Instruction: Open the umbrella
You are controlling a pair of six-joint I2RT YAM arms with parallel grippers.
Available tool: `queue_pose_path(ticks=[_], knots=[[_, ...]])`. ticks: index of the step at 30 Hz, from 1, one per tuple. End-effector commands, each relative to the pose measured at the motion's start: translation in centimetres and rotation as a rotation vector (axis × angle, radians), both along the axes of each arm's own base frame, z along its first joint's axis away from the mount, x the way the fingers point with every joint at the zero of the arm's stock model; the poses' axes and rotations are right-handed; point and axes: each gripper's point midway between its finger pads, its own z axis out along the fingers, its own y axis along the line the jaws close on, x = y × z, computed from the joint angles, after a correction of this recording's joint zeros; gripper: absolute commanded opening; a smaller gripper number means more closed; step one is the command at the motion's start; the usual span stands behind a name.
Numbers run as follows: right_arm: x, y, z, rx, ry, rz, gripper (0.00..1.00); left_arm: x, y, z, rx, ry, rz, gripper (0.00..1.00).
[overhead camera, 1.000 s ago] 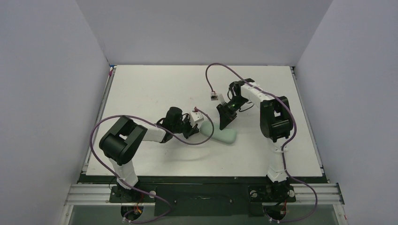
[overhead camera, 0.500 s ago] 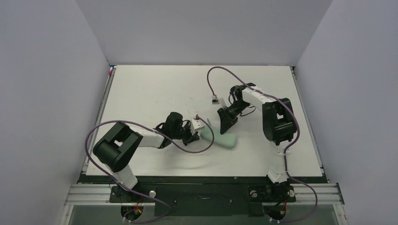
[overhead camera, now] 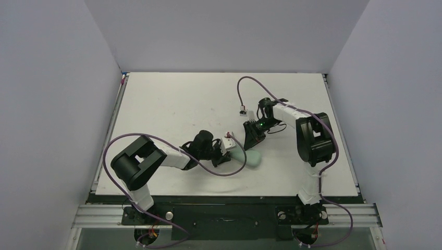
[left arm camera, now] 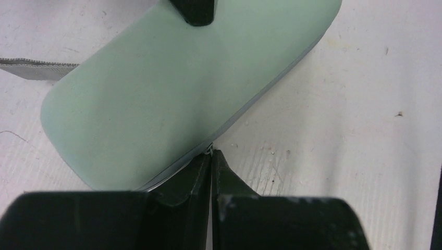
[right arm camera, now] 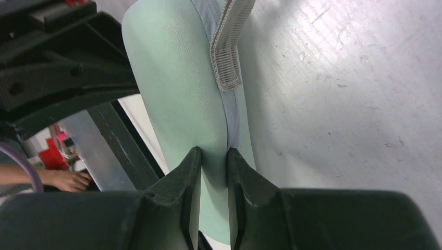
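Shut tight, the left gripper (left arm camera: 211,154) sits at the seam of the green case (left arm camera: 172,88). The right gripper (right arm camera: 213,154) pinches the other side of it. I see no umbrella; I think it is inside. Next I must pull the green case open.

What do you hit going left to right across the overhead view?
In order: left arm → left pincer → green case → right arm. The right pincer overlaps the case, so it is left out.

Your top view looks down from behind; wrist views peer closely past left claw (left arm camera: 211,154) and right claw (right arm camera: 213,152) onto one shared green case (overhead camera: 253,158).
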Motion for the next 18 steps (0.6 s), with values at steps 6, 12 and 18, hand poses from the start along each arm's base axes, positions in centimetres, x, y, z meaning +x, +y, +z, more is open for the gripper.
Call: queue_pose_path(ticks=[6, 12, 18], knots=[[6.5, 0.9, -2.1, -0.071, -0.158, -0.326, 0.0, -1.4, -3.0, 1.2, -0.066, -0.002, -0.033, 0.0], [8.1, 1.7, -1.2, -0.065, -0.147, -0.453, 0.0, -2.6, -3.5, 1.1, -0.066, 0.011, -0.048, 0.0], [5.8, 2.0, -0.3, -0.03, -0.126, -0.333, 0.08, -0.8, -2.3, 0.9, -0.058, 0.003, 0.034, 0.0]])
